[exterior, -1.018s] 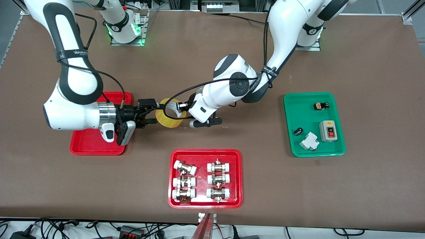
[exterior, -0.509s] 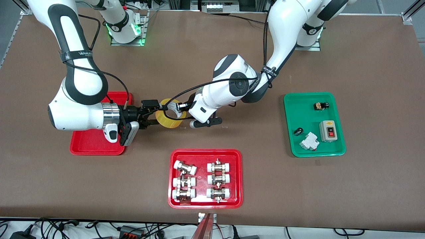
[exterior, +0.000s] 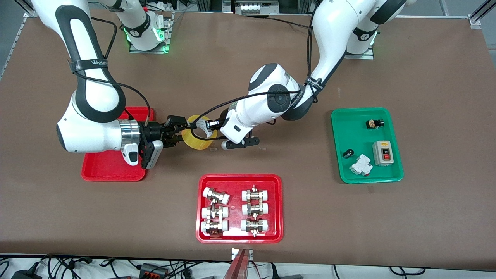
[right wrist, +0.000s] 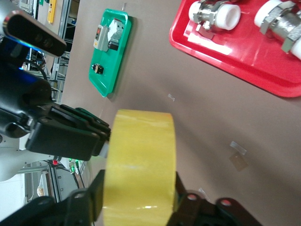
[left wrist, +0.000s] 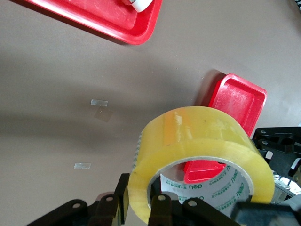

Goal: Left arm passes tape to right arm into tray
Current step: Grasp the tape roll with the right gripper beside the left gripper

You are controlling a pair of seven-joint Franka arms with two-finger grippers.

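The yellowish tape roll (exterior: 196,142) hangs above the table between the two grippers, beside the narrow red tray (exterior: 104,170). My left gripper (exterior: 206,129) is shut on the roll's wall, one finger in the hole and one outside, as the left wrist view (left wrist: 141,202) shows on the tape (left wrist: 202,136). My right gripper (exterior: 179,132) is closing on the same roll from the tray's side. In the right wrist view (right wrist: 138,200) its pads close in on the two flat faces of the tape (right wrist: 138,155). The tray (left wrist: 237,101) lies partly under the right arm's wrist.
A wider red tray (exterior: 201,182) with several pipe fittings lies nearer to the front camera than the tape. A green tray (exterior: 337,147) with small electrical parts lies toward the left arm's end of the table.
My right gripper has begun to close its fingers on the roll. My left gripper and the tape have stayed in place.
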